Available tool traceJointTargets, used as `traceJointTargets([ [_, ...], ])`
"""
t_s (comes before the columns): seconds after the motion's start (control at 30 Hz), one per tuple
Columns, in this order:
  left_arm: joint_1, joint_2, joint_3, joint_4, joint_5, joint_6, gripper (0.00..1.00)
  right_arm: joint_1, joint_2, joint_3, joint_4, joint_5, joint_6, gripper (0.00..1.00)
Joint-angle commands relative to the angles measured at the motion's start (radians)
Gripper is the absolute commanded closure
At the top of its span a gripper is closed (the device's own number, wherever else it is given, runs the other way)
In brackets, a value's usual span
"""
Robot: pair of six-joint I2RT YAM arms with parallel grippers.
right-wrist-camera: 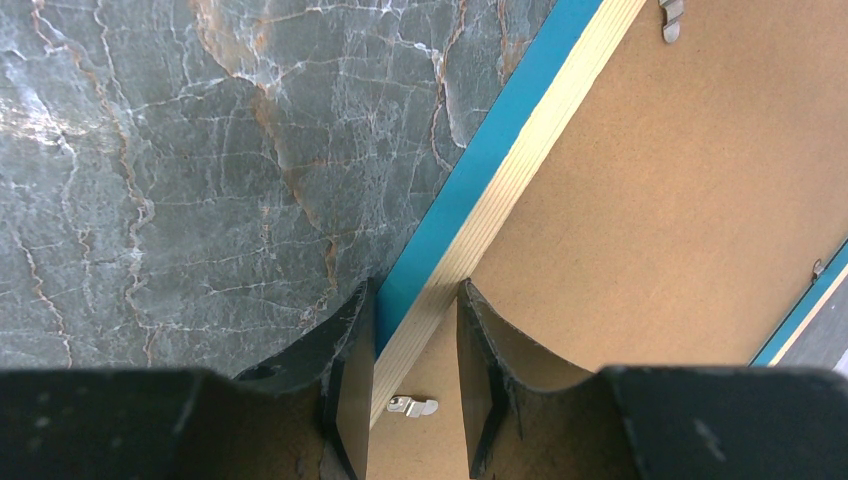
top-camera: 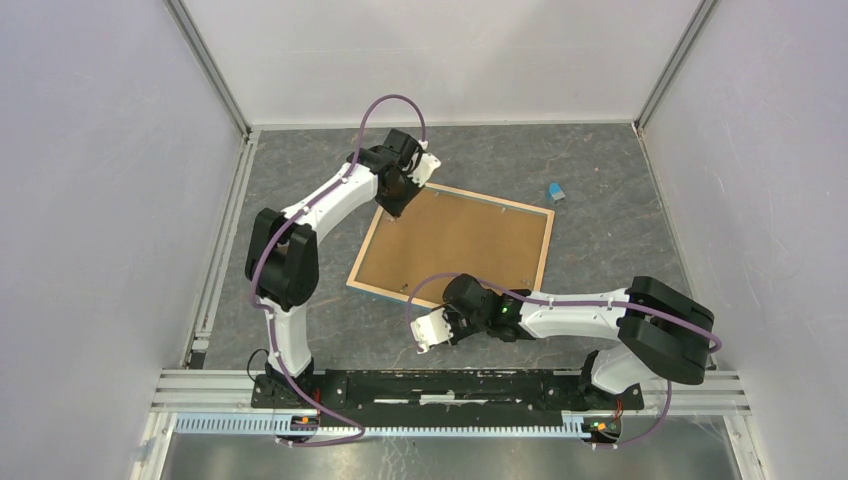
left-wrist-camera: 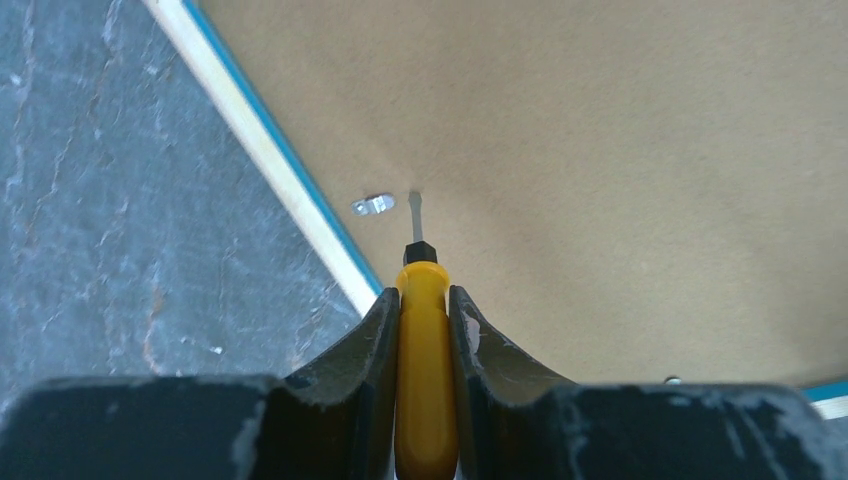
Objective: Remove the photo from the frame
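One frame (top-camera: 455,240); one yellow-handled screwdriver (left-wrist-camera: 424,335); one small blue object (top-camera: 556,191).

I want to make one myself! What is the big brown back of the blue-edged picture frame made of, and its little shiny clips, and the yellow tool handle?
The frame's flat brown back: probably pressed fibreboard, matte and grainless. The small silvery clips: likely metal, they glint. The yellow screwdriver handle: seemingly smooth plastic, glossy with an even colour.

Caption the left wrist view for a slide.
Left end effector grips a yellow-handled screwdriver, its tip beside a metal tab on the fibreboard back of the frame.
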Motion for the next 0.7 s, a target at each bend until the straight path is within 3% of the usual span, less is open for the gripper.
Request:
traceJointTargets([
  [0.0,-0.012,0.002,0.025,0.041,0.150,-0.066,0.98,-0.003,0.073,-0.044,-0.156,-0.015,-0.038,0.88],
  [0.17,0.003,-0.056,0.019,0.029,0.181,-0.072,0.98,-0.021,0.027,-0.022,-0.152,-0.022,-0.018,0.62],
  [0.4,0.056,-0.244,-0.056,-0.004,0.375,-0.110,0.98,-0.176,-0.138,0.086,-0.155,-0.215,0.071,0.32],
  [0.67,0.063,-0.459,-0.132,-0.087,0.601,-0.124,0.98,-0.298,-0.288,0.216,-0.082,-0.298,0.212,0.08],
])
